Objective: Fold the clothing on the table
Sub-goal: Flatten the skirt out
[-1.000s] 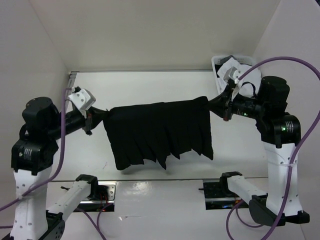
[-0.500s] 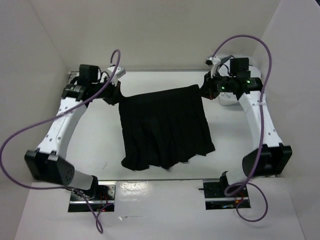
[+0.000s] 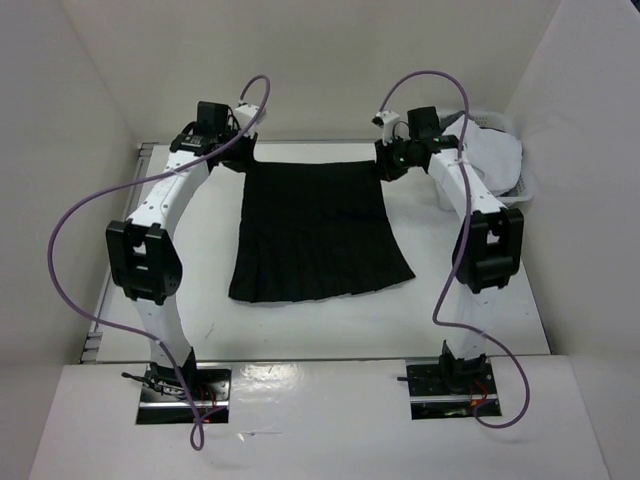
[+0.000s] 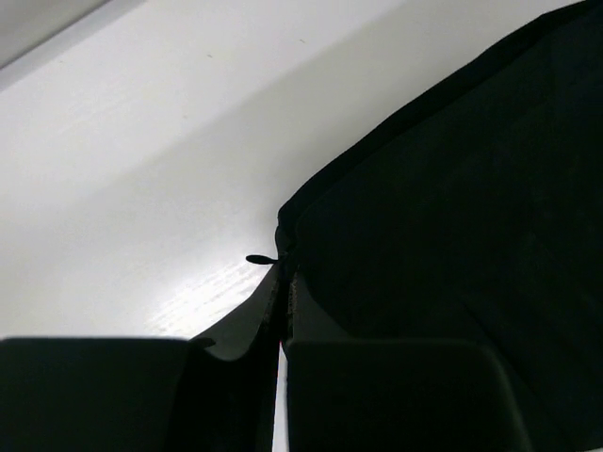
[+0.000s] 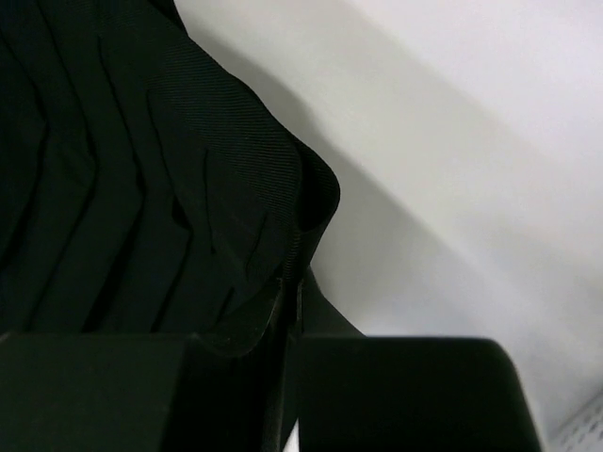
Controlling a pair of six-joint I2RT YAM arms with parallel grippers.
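The clothing [image 3: 315, 235], a black pleated skirt, is held spread out over the table [image 3: 480, 320], waistband at the far side and flared hem toward the near edge. My left gripper [image 3: 242, 163] is stretched far out and shut on the waistband's left corner [image 4: 287, 247]. On the other side, my right gripper [image 3: 388, 165] is shut on the waistband's right corner [image 5: 306, 212]. Both wrist views show the fingers pinching black fabric above the white tabletop.
A white plastic basket [image 3: 520, 185] holding a white garment [image 3: 490, 150] stands at the far right corner, just behind the right arm. White walls enclose the table on three sides. Purple cables arc above both arms.
Both arms have reached farther toward the far edge, carrying the skirt away from me. It hung in the air before; now it is lower, but its waistband is still held up.
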